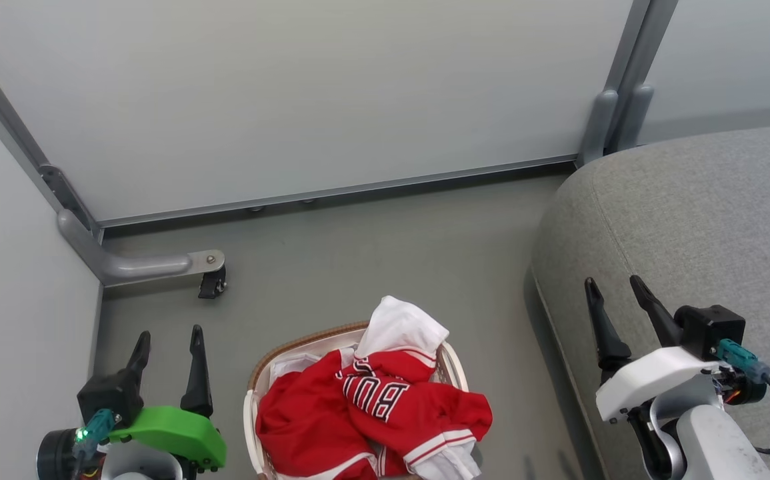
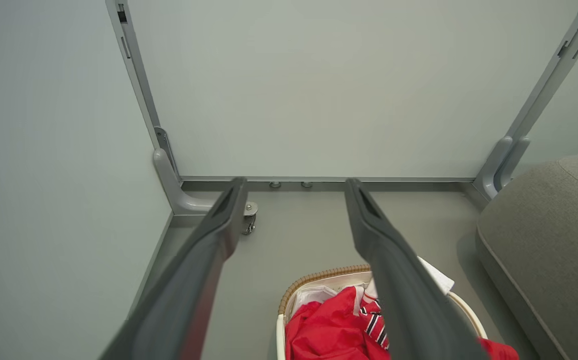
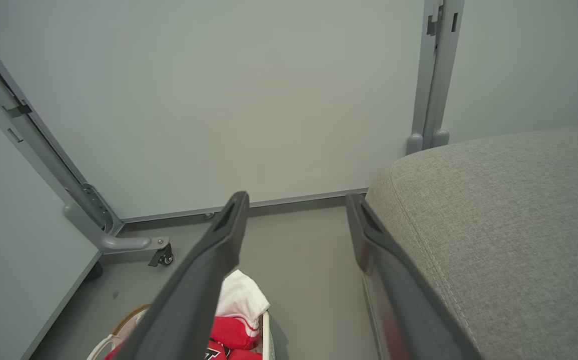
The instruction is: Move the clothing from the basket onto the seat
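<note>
Red clothing (image 1: 365,413) with white trim and black lettering is heaped in the white basket (image 1: 291,347) with its brown woven rim, on the floor at bottom centre; white fabric spills over the far rim. The grey seat (image 1: 691,220) lies to the right. My left gripper (image 1: 168,343) is open left of the basket, nothing between its fingers. Over the seat's front edge my right gripper (image 1: 615,287) stands open and empty. The left wrist view shows the clothing (image 2: 329,330), basket (image 2: 314,277) and seat (image 2: 549,240). In the right wrist view are the clothing (image 3: 233,332) and seat (image 3: 509,220).
Pale partition panels (image 1: 291,93) close off the back and left. A grey metal foot with a black caster (image 1: 211,283) sticks out at the left corner. Another post (image 1: 615,113) stands behind the seat. Grey floor (image 1: 385,253) lies between basket, panels and seat.
</note>
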`<state>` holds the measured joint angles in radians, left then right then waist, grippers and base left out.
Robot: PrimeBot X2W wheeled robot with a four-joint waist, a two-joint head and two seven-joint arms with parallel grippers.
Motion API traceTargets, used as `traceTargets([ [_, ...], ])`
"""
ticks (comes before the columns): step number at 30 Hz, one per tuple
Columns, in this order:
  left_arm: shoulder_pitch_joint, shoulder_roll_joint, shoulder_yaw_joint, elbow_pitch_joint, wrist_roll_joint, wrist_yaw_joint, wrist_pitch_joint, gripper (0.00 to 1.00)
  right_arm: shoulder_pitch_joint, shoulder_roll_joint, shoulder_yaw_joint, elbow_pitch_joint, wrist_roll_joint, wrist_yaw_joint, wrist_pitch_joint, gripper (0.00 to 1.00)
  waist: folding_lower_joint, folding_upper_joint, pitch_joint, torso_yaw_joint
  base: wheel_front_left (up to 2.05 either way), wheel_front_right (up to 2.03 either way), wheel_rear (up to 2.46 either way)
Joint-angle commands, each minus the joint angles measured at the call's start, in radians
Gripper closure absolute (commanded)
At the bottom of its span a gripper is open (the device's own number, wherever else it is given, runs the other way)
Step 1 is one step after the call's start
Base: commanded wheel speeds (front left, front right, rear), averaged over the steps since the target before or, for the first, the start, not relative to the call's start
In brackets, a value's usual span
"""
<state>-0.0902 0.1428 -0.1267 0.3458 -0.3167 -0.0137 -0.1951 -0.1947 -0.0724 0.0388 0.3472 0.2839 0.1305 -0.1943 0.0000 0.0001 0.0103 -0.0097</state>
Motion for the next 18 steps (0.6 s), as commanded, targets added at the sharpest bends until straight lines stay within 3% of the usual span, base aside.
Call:
traceTargets([
  [1,0.009,0.001,0.004,-0.009,0.019,-0.004,-0.009,0.0,-0.015,-0.001,-0.001,-0.001,-0.024,0.0,-0.01,0.0,0.0,-0.0001,-0.001,0.0,0.0,0.0,0.0],
  [8,0.017,-0.014,0.022,-0.023,0.059,-0.023,-0.023,0.0,-0.017,0.007,-0.016,-0.039,-0.082,0.0,-0.023,0.0,0.0,-0.0001,-0.007,0.0,0.0,0.0,0.0],
  [18,-0.012,-0.028,0.022,-0.006,0.122,-0.093,-0.043,0.0,-0.037,0.015,0.002,-0.062,-0.168,0.0,-0.044,0.0,0.0,-0.0001,0.048,-0.01,0.0,0.0,0.0],
])
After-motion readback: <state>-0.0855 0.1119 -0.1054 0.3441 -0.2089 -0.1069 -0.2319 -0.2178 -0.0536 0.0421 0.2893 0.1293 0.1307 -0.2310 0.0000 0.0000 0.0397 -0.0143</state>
